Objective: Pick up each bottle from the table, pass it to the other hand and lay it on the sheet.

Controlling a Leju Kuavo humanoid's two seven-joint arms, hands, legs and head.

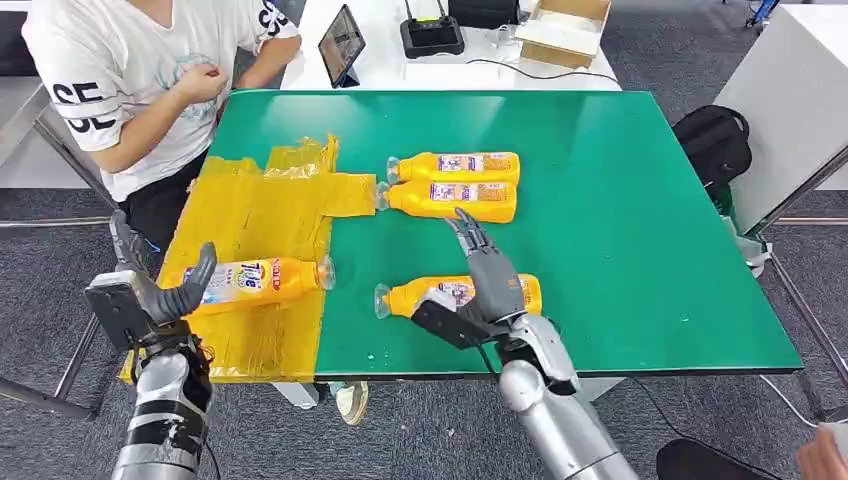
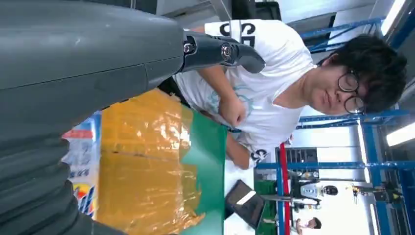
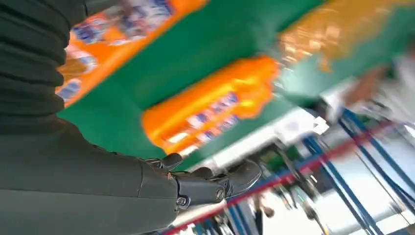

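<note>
Four orange plastic bottles with printed labels and clear caps lay on their sides. One bottle [image 1: 262,281] rested on the crinkled, glossy yellow sheet [image 1: 260,200] at the lower left of the head view, its base end below the left hand [image 1: 150,300]. The left hand's grey thumb and dark fingers were spread well above the bottle, gripping nothing. A second bottle [image 1: 440,294] lay on the bare surface at lower centre, partly covered by the right hand [image 1: 480,290], whose dark fingers were extended and apart over it, clamped on nothing. The paired bottles [image 1: 450,185] lay side by side, touching, at upper centre, just beside the sheet's edge.

The counter [image 1: 620,230] had a smooth matte green top. A person in a white printed shirt [image 1: 130,70] sat at the upper left. A white table [image 1: 400,60] behind carried a tablet [image 1: 341,43], a black router [image 1: 431,35] and a cardboard box [image 1: 562,28]. Grey carpet covered the floor.
</note>
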